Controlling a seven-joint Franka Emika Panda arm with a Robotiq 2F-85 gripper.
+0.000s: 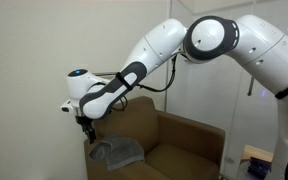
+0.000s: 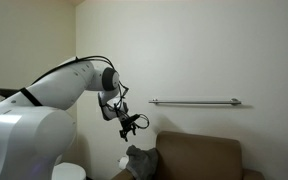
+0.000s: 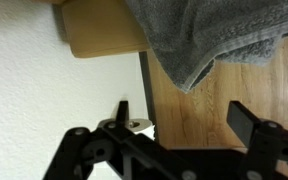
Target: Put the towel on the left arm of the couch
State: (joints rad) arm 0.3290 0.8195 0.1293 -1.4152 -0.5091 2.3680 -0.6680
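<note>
Claw [image 3: 179, 110] in the wrist view: fingers wide apart, nothing between them.

- **Wrist view:**
  - White wall [image 3: 34, 90] is left of the claw.
  - The tan couch arm [image 3: 99, 30] is ahead and left of it.
  - The towel [image 3: 204, 35] is draped over that arm, ahead and to the right. One corner hangs off the edge towards the floor [image 3: 214, 105], which shows between the fingers.
- **Exterior views:**
  - In an exterior view the claw [image 1: 84, 126] hangs just above the towel [image 1: 117, 152], a bit to its left and not touching. The towel lies bunched on the arm at the left end of the couch [image 1: 184, 145].
  - In an exterior view the claw [image 2: 132, 124] has a clear gap down to the towel [image 2: 139, 158]. A rail [image 2: 194, 102] on the wall is well off to the claw's right.

**Step, my read:** the towel is on the arm and the claw is empty, so placement looks done and you're at the retreat.

**Next move:**
- Go straight up and back, fingers apart, so nothing snags the hanging corner.
- Stay off the wall on the claw's left.
- If the overhang looks likely to drag the towel off, nudge it further onto the arm before you leave.
</note>
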